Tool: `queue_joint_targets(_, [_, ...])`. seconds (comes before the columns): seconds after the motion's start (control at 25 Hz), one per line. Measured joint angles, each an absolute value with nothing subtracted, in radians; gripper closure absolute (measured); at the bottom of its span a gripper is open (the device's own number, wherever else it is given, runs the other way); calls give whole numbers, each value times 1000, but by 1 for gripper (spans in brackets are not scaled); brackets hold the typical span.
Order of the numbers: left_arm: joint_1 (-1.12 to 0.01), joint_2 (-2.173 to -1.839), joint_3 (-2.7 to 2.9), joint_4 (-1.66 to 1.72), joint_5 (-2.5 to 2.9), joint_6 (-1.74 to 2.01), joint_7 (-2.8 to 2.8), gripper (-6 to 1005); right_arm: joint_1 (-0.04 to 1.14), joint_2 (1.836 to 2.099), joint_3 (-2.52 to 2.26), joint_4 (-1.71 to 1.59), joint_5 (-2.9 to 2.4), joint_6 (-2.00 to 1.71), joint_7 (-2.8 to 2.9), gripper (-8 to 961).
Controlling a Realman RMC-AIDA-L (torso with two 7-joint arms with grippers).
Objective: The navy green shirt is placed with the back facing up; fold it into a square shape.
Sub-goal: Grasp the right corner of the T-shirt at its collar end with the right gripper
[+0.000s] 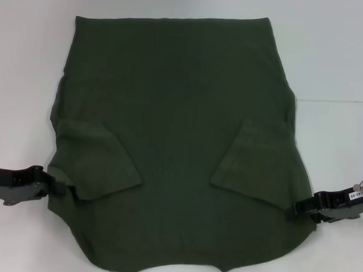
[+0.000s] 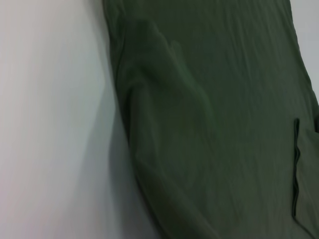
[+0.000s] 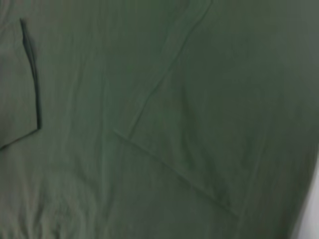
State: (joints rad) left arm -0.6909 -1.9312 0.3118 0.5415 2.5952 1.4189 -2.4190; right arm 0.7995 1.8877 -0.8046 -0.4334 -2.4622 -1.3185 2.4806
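Left tool (image 1: 60, 189) is showing as a black, blocky housing with a grey screw underneath, lower left of frame. Right tool (image 1: 299, 208) is showing black too, wearing a small white label and silver fitting, lower right.

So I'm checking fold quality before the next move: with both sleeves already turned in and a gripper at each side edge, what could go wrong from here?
1. The left gripper and right gripper sit at slightly different heights on the shirt, so a lift could give a skewed fold.
2. The folded-in left sleeve and right sleeve lie loose and may flop back out.
3. The near edge is uneven, so the square could end up lopsided.
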Motion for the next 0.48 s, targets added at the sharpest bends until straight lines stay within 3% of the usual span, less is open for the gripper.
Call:
queue_joint_targets(0.12, [-692, -1931, 311, 541, 2595, 1418, -2419, 960, 801, 1887, -802, -435, -2462, -1307, 2483, 187])
queue_joint_targets(0.36, [-693, -1930, 311, 541, 2596, 1417, -2419, 960, 806, 1887, -801, -436, -2461, -1304, 2483, 350])
queue_joint_targets(0.48, [-694, -1930, 310, 541, 2596, 1417, -2419, 960, 807, 1887, -801, -436, -2461, -1302, 2483, 498])
